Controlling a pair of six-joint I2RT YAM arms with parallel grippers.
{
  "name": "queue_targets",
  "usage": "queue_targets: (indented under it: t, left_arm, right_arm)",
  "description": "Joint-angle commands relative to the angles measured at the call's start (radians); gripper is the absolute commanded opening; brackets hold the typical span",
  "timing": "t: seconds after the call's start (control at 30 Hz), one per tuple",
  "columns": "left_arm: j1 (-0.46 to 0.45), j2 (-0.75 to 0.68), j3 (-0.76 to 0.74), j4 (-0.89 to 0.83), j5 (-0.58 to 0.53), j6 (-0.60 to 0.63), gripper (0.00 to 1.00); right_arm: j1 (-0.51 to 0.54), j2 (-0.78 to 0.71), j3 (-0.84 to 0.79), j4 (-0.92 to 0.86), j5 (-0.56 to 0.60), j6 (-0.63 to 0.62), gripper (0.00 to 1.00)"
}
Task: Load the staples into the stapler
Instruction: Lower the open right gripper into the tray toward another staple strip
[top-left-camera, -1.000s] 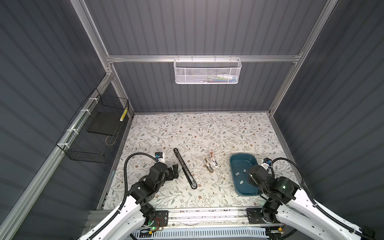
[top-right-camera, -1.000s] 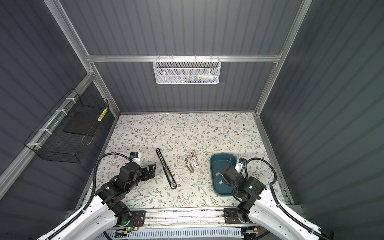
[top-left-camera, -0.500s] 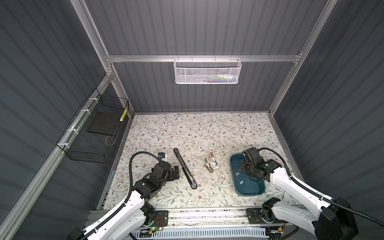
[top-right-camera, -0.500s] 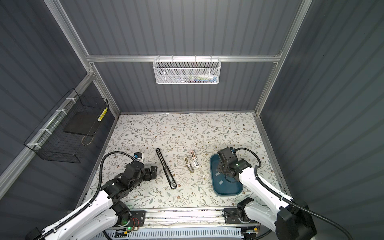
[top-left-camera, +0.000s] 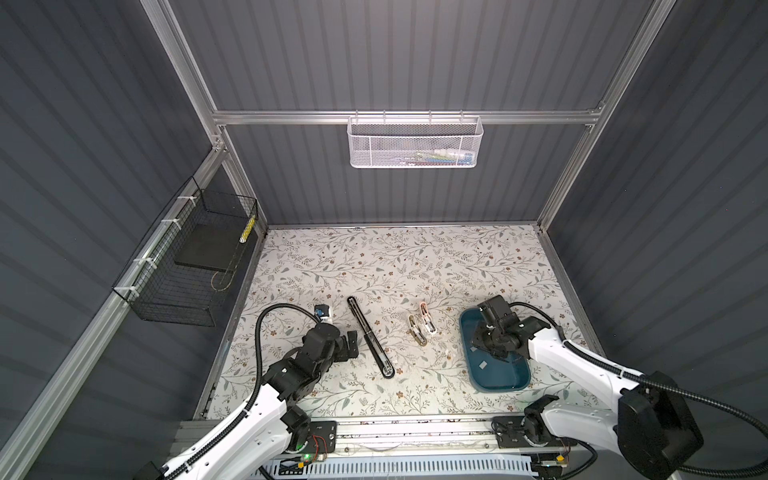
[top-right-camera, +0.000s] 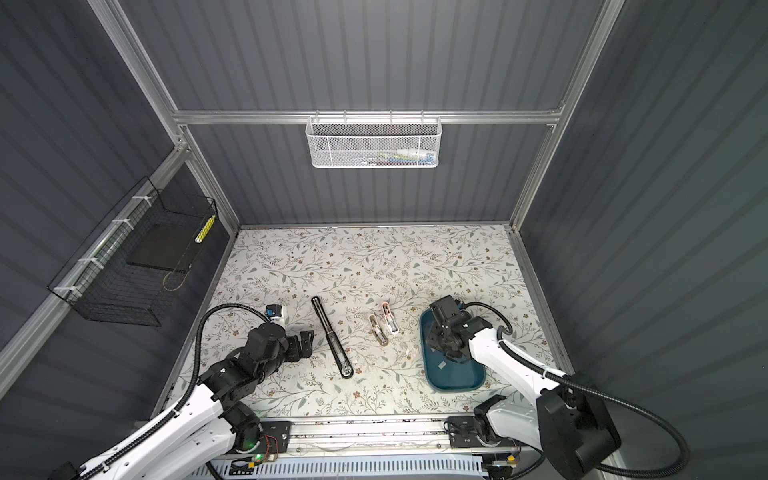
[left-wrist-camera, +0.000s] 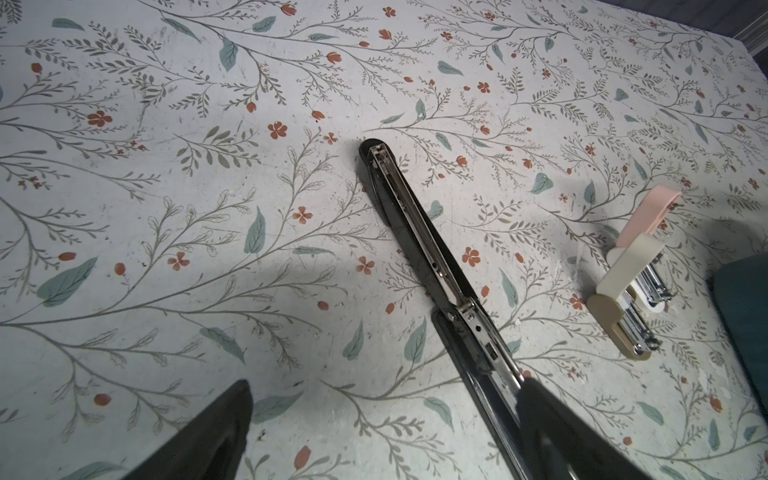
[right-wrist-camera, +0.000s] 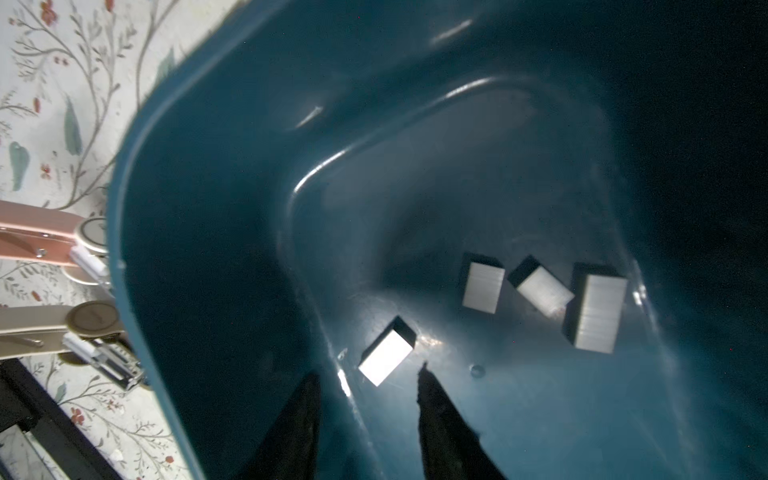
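In both top views a long black stapler (top-left-camera: 370, 340) lies opened out flat and diagonal on the floral worktop (top-left-camera: 374, 266), left of centre. To its right a beige stapler (top-left-camera: 417, 331) and a pink stapler (top-left-camera: 428, 319) lie side by side, and further right sits a teal tray (top-left-camera: 498, 386). The left gripper (top-left-camera: 352, 343) is low, just beside the black stapler, with its jaws spread wide and nothing in them. The right gripper (top-left-camera: 482, 341) points down inside the teal tray, where one pale strip of the staples (top-left-camera: 483, 365) shows on the floor near it. A white mesh basket (top-left-camera: 411, 145) hangs on the back rail and a black wire basket (top-left-camera: 187, 270) on the left wall. Left wrist: the black stapler (left-wrist-camera: 436, 266) has its metal channel facing up. The left gripper (left-wrist-camera: 386, 384) is wide open – one of its fingers (left-wrist-camera: 561, 432) overlaps the stapler's near end, contact cannot be told, and the other is over bare worktop. The beige stapler (left-wrist-camera: 619, 307) and pink stapler (left-wrist-camera: 648, 216) are off to one side. Right wrist: four strips of staples (right-wrist-camera: 482, 286) lie on the floor of the teal tray (right-wrist-camera: 208, 208), three close together and one apart. The right gripper (right-wrist-camera: 368, 372) is partly open with its fingertips either side of the near end of that lone strip – not clamped on it, nothing held. The beige stapler (right-wrist-camera: 50, 328) and pink stapler (right-wrist-camera: 37, 237) lie outside the rim.
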Motion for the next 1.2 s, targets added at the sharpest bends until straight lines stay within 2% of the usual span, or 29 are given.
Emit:
queue_targets:
  t: [0.0, 0.3, 0.67, 0.97, 1.17]
  left_arm:
    - [-0.003, 0.009, 0.019, 0.001, -0.009, 0.013, 1.0]
    - [-0.004, 0.008, 0.018, 0.001, -0.011, 0.013, 0.99]
    - [-0.003, 0.01, 0.018, 0.001, -0.014, 0.013, 1.0]
    - [-0.004, 0.006, 0.018, -0.003, -0.018, 0.01, 1.0]
    - [-0.004, 0.004, 0.018, -0.002, -0.016, 0.011, 0.99]
  right_arm:
    - [-0.002, 0.013, -0.023, 0.001, -0.014, 0.031, 0.4]
    - [0.002, 0.042, -0.025, 0.011, -0.02, 0.042, 0.4]
    - [0.003, 0.145, 0.006, 0.059, -0.025, 0.031, 0.39]
    - [0.029, 0.206, 0.047, 0.034, -0.007, 0.016, 0.26]
    - [0.05, 0.218, 0.07, 0.007, 0.045, 0.002, 0.28]
